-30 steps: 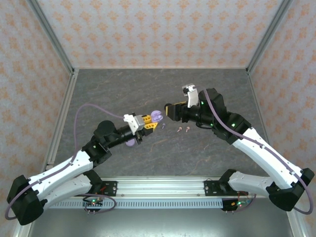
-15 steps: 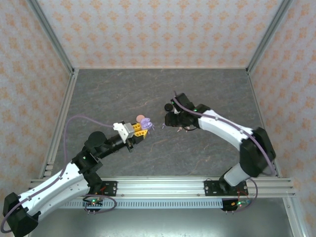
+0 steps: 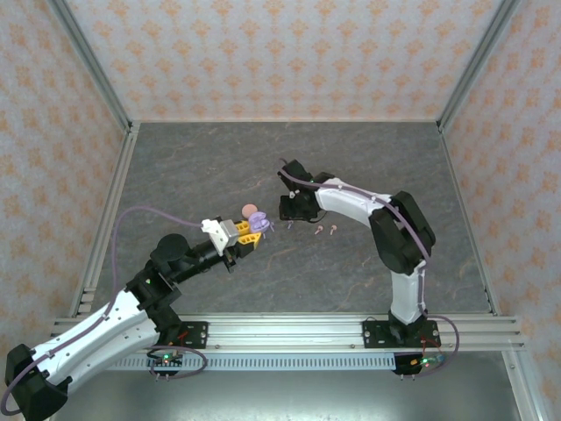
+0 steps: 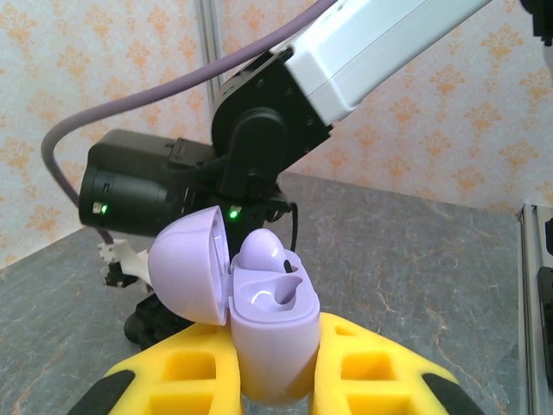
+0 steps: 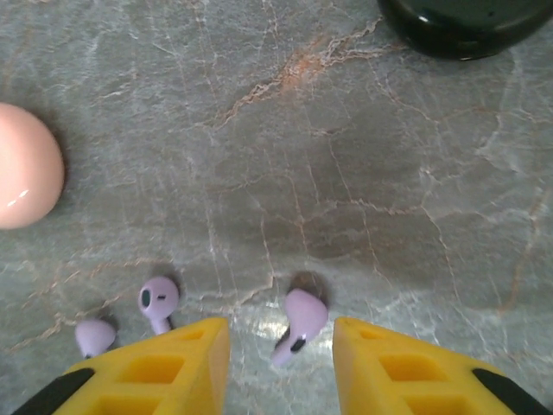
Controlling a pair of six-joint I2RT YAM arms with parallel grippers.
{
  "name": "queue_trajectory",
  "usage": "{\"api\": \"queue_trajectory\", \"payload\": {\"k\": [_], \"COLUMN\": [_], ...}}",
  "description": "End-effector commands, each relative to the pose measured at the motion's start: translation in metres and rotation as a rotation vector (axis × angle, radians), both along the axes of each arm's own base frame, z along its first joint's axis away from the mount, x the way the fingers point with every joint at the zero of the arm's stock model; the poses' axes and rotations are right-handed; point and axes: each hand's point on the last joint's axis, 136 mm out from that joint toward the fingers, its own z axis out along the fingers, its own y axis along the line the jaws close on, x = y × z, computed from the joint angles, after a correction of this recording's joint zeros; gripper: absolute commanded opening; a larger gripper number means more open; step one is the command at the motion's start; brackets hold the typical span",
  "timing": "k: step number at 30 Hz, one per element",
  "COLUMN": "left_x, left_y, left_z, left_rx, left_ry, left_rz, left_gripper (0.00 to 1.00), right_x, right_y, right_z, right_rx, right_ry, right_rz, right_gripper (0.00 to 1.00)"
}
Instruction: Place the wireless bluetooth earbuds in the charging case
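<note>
One lilac stemmed plastic earbud [image 4: 262, 251] sits in the far socket of the open lilac plastic charging case [image 4: 259, 298]; the socket beside it is empty and the lid is hinged out to the left. The case is upright, pinched between the yellow fingers of the left gripper [image 4: 278, 333], which is closed tight on it and holds it above the grey marbled tabletop [image 3: 219, 158], left of centre. Just right of it, a second lilac earbud [image 5: 298, 322] lies on the tabletop between the yellow fingers of the right gripper [image 5: 281, 328]. Its jaws are apart and straddle the bud with a gap on each side, gripping nothing. Two more lilac earbuds [image 5: 158, 300] [image 5: 93, 335] lie just left of that gripper's left finger. Two small pink earbuds [image 3: 320, 231] lie a little further right. A round pink disc [image 3: 250, 210] sits on the tabletop just beyond the case. A round black object [image 5: 467, 22] is at the far edge of the right wrist view.
</note>
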Motion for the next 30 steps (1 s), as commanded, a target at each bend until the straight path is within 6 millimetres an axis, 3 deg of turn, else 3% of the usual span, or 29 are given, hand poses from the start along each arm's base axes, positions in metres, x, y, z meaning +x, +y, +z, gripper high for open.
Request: {"api": "queue_trajectory", "payload": {"k": [1, 13, 21, 26, 30], "left_x": [-0.001, 0.001, 0.001, 0.001, 0.002], "left_y": [0.000, 0.000, -0.001, -0.001, -0.002], "left_z": [0.005, 0.001, 0.001, 0.002, 0.001], "left_rx": [-0.013, -0.009, -0.010, -0.013, -0.021], "left_ry": [-0.016, -0.006, -0.005, -0.002, 0.006], "left_rz": [0.002, 0.005, 0.004, 0.006, 0.005], "left_gripper": [0.00, 0.00, 0.00, 0.00, 0.00], "right_x": [0.000, -0.009, -0.009, -0.007, -0.004], "right_y": [-0.005, -0.004, -0.004, -0.002, -0.002], "right_z": [-0.009, -0.028, -0.031, -0.017, 0.014], "right_rx": [-0.081, -0.149, -0.150, -0.120, -0.059], "right_ry": [0.015, 0.055, 0.052, 0.005, -0.091], "right_rz": [0.016, 0.049, 0.055, 0.064, 0.075], "right_gripper": [0.35, 0.29, 0.22, 0.20, 0.20]}}
